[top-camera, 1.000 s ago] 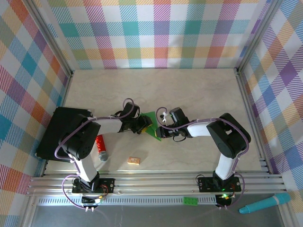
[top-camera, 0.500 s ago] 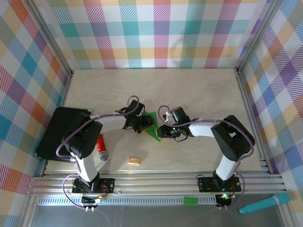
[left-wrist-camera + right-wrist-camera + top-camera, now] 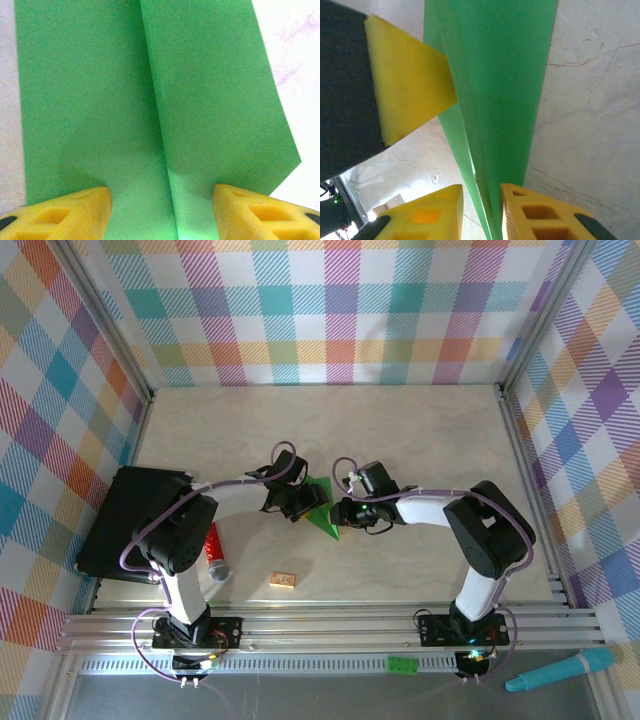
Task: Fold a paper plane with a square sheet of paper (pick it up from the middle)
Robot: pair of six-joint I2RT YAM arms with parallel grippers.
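On the pale table (image 3: 400, 440), a little in front of its middle, lies the green paper (image 3: 325, 518), folded to a narrow pointed shape whose tip points toward the arm bases. The two arms reach inward and meet over it: the left gripper (image 3: 300, 504) is at the paper's left side and the right gripper (image 3: 343, 512) at its right side. In the left wrist view the paper (image 3: 150, 100) is spread flat, with one straight crease running down its middle. The left gripper (image 3: 162, 215) has its two yellow fingertips (image 3: 65, 212) well apart, one on each side of the crease and both above the paper. The jaws are clearly open and grasp nothing; I cannot tell if the tips press on the sheet. In the right wrist view a long fold of the paper (image 3: 500, 75) stands up from the table and runs straight down between the yellow fingers of the right gripper (image 3: 481, 212). These are still partly open around the fold, so this claw does not yet pinch the paper. A yellow finger pad of the left gripper (image 3: 410, 85) is just beside the same fold, further along it. Away from the paper, a black flat object (image 3: 125, 525) sits at the left edge of the table, a red cylinder (image 3: 212, 543) lies near the left arm, and a small tan block (image 3: 283, 580) is in front of the paper. A small green brick (image 3: 403, 664) and a teal pen (image 3: 560, 671) lie off the table, in front of the rail.
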